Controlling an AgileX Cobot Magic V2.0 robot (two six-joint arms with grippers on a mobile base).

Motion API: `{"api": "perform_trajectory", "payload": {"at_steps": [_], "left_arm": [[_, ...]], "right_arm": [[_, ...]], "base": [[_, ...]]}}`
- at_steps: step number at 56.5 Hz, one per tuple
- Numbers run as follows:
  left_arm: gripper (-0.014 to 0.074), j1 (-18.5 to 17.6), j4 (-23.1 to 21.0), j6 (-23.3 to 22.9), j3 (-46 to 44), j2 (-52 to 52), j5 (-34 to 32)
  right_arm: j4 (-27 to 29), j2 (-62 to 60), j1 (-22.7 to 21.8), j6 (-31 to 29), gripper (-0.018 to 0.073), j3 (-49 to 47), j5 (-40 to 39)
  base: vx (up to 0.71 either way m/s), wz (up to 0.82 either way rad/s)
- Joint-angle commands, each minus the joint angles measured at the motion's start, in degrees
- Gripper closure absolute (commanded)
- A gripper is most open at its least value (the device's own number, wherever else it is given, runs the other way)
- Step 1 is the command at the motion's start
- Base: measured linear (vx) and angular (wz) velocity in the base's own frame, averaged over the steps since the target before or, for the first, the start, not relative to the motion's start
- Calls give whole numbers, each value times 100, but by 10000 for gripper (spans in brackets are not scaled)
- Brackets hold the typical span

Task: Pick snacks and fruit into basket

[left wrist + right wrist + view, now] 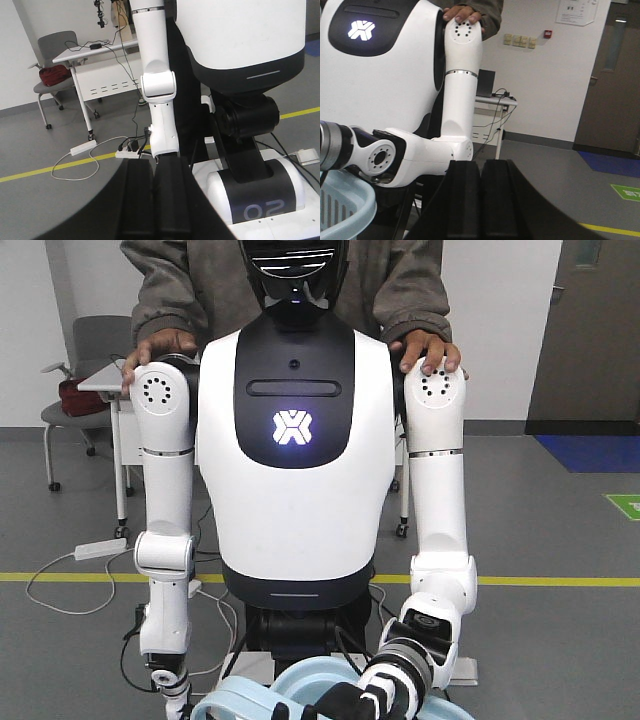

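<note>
basket (340,200) cropped; both tools (157,200) (480,197) pressed closed, empty.

One robot, one basket, two arms, two human hands

The front view shows one white-and-black robot torso (292,440) with two arms, and two human hands, one on each shoulder: one hand (160,348) at picture left and the other hand (432,350) at picture right. One light blue basket (300,695) sits at the bottom edge. Behind stand one grey chair (55,65), one white desk (95,52) and one white power strip (100,550) on the floor. Each wrist view shows one pair of black jaws, pressed together.
</note>
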Motion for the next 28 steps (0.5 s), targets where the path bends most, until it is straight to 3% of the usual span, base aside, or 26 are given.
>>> {"api": "perform_trajectory", "payload": {"at_steps": [1, 14, 28], "left_arm": [[594, 4, -10, -55, 189, -94, -435], [594, 4, -10, -55, 189, -89, -430], [594, 4, -10, -55, 189, -89, -435]], "right_arm": [[-8, -198, -152, 16, 568, 46, -56], [-17, -531, -146, 115, 568, 46, 229], [0, -531, -146, 785, 568, 46, 267]], "base": [[0, 0], [0, 0], [0, 0]]}}
